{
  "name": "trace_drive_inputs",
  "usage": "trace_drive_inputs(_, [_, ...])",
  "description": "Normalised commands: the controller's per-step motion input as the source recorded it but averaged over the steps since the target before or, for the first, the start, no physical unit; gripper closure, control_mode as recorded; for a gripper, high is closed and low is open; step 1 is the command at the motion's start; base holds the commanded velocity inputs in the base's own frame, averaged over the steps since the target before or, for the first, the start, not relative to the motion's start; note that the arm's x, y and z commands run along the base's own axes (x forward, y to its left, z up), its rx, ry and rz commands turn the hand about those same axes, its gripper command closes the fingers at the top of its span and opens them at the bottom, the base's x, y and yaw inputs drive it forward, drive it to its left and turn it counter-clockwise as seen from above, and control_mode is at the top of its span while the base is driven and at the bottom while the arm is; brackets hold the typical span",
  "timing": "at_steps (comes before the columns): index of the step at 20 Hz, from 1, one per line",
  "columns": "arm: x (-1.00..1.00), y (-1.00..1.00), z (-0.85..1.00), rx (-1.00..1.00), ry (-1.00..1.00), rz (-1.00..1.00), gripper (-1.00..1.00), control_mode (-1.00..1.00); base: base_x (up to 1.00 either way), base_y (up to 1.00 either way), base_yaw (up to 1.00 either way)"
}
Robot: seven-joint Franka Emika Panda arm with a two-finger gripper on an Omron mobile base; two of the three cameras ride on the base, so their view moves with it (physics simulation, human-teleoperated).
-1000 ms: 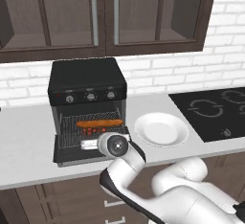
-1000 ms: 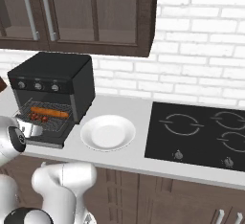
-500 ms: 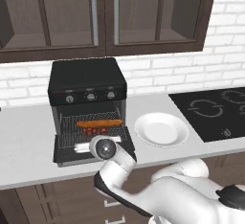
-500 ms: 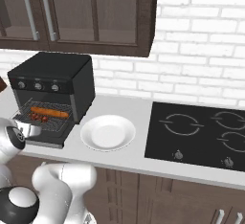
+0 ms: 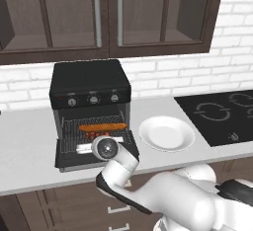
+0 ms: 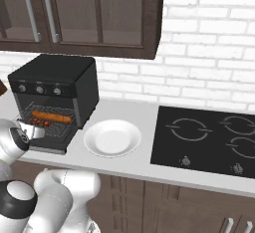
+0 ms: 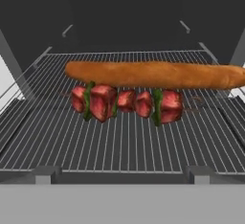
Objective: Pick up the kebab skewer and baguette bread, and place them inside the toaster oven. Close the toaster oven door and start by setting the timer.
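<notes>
- Gripper (image 5: 84, 149) hung w/ jaws wide, empty, just in front of toaster oven (image 5: 91, 96).
- Baguette bread (image 7: 155, 74) lay on oven's wire rack (image 7: 119, 137); kebab skewer (image 7: 127, 102) just in front.
- Toaster oven door (image 5: 74, 158) was down.

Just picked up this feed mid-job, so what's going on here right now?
Both foods are already in the toaster oven: the baguette bread and the kebab skewer lie side by side on the wire rack, skewer nearer the front. The toaster oven door is down, not yet closed. The gripper sits over the door, holding nothing. The white plate stands beside the oven.
</notes>
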Motion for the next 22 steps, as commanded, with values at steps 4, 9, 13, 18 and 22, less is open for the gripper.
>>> trace_drive_inputs(4, [0.0, 0.0, -0.27, 0.0, 0.0, 0.0, -1.0, -1.0, 0.0, 0.0, 0.0])
trace_drive_inputs(9, [0.03, 0.0, -0.11, 0.0, 0.0, 0.0, -1.0, -1.0, 0.0, 0.0, 0.0])
trace_drive_inputs(13, [0.11, 0.0, 0.0, 0.0, 0.0, 0.0, -1.0, -1.0, 0.0, 0.0, 0.0])
trace_drive_inputs(18, [0.05, 0.0, -0.13, 0.0, 0.0, 0.0, -1.0, -1.0, 0.0, 0.0, 0.0])
trace_drive_inputs(22, [0.0, 0.0, -0.18, 0.0, 0.0, 0.0, -1.0, -1.0, 0.0, 0.0, 0.0])
